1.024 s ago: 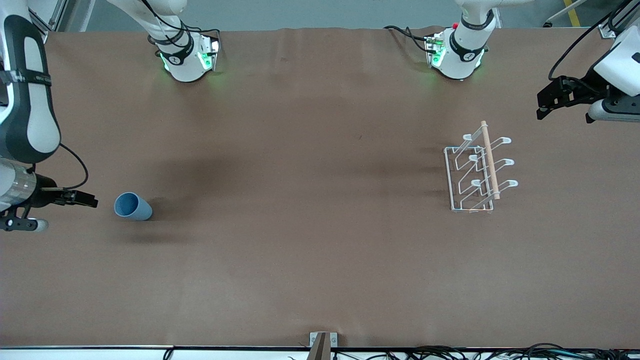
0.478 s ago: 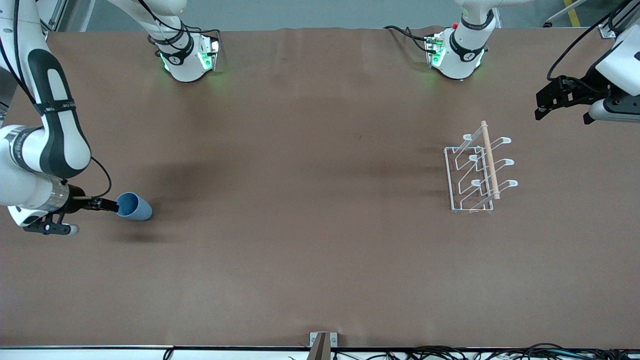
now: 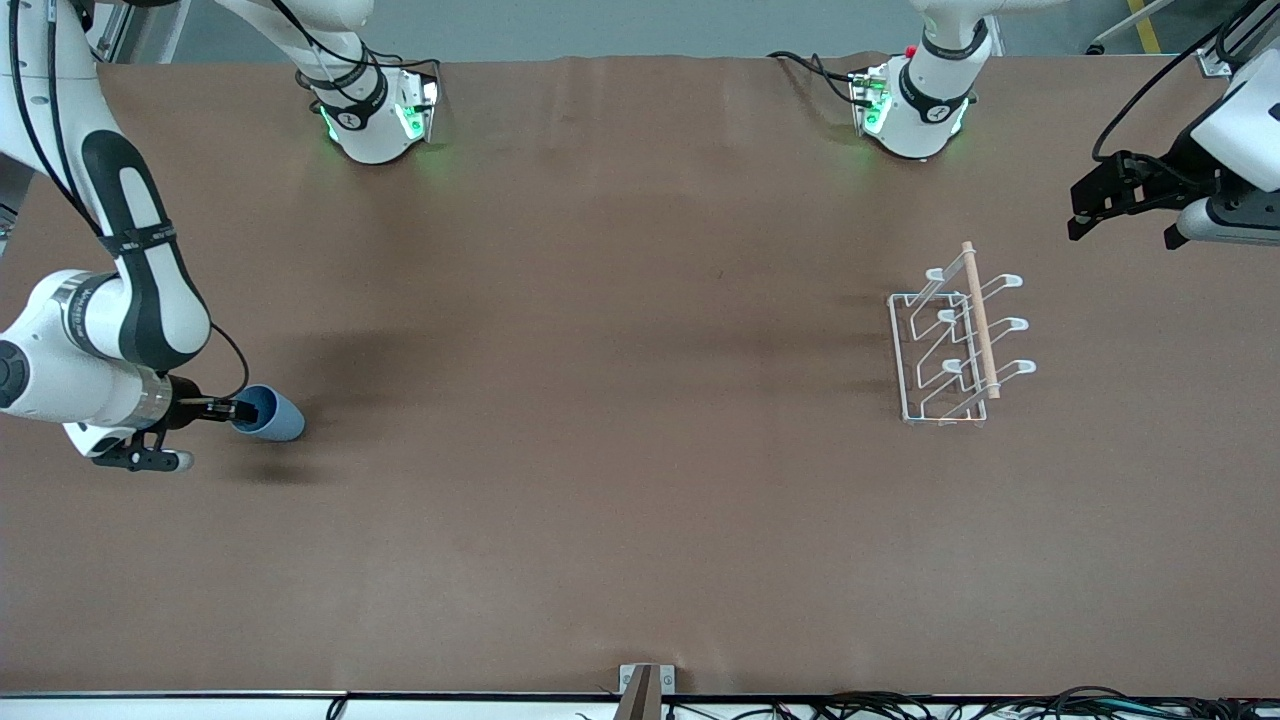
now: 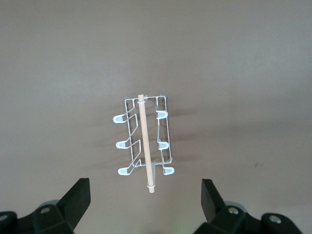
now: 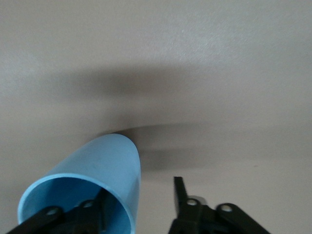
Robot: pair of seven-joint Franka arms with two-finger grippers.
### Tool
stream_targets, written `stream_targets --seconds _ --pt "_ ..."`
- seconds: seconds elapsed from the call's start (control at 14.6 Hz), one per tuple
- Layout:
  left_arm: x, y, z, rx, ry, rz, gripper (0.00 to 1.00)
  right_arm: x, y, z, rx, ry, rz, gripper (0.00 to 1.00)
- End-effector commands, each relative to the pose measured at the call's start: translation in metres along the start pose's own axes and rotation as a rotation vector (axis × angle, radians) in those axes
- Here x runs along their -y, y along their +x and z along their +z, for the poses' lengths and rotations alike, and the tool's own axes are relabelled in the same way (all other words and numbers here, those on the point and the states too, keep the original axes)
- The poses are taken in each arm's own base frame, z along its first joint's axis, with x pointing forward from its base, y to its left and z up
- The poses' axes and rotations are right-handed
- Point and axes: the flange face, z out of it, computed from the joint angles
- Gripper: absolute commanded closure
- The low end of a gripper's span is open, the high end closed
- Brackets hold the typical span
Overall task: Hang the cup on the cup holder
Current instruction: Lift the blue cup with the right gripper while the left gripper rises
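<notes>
The light blue cup (image 3: 274, 416) stands upright at the right arm's end of the table, its mouth up toward my right gripper (image 3: 238, 410). The right gripper is open and low at the cup's rim. In the right wrist view one finger (image 5: 100, 207) is inside the cup (image 5: 97, 170) and the other finger (image 5: 179, 195) is outside, so the jaws straddle the cup wall. The white wire cup holder (image 3: 955, 345) with its wooden rod stands upright toward the left arm's end. My left gripper (image 3: 1085, 205) is open and empty in the air beside the holder, which shows between its jaws (image 4: 145, 144).
The two arm bases (image 3: 375, 115) (image 3: 915, 105) stand along the table's edge farthest from the front camera. A small metal bracket (image 3: 647, 685) sits at the nearest edge, with cables along it. Brown cloth covers the table between cup and holder.
My right arm has moved in toward the cup, and one finger has entered its mouth. The cup has not shifted. The left arm has stayed nearly still.
</notes>
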Motion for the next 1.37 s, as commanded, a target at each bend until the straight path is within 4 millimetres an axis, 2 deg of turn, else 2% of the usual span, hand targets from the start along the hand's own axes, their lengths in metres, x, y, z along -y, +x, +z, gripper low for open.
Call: stream_targets --seconds 0.0,0.2,0.48,0.82,0.89,1.02,1.09,1.23,1.3 --pt "0.000 0.002 -0.005 0.001 -0.022 0.004 0.00 0.001 -0.004 0.000 0.000 0.012 -0.030 1.00" --pt "0.000 0.002 -0.004 0.002 -0.027 0.005 0.00 0.010 -0.005 -0.012 0.015 0.019 -0.039 1.00" --pt "-0.001 0.003 -0.004 0.002 -0.028 0.006 0.00 0.047 -0.018 -0.080 0.008 0.123 -0.042 1.00" --pt "-0.009 0.003 -0.003 0.004 -0.036 0.033 0.00 0.133 -0.049 -0.140 0.055 0.358 -0.089 0.99" --pt "-0.017 0.007 0.005 0.019 -0.050 0.050 0.00 0.148 -0.055 -0.150 0.058 0.404 -0.099 0.99" --pt "-0.062 0.015 0.021 0.044 -0.096 0.134 0.00 0.184 -0.068 -0.167 0.087 0.531 -0.119 0.99" --pt "-0.083 0.015 0.025 0.048 -0.101 0.171 0.00 0.195 -0.073 -0.172 0.104 0.603 -0.125 0.99" --pt "-0.135 0.008 0.023 0.023 -0.105 0.266 0.00 0.212 -0.081 -0.178 0.134 0.734 -0.187 0.99" --pt "-0.168 0.001 0.021 0.014 -0.106 0.325 0.00 0.216 -0.084 -0.180 0.154 0.797 -0.214 0.99"
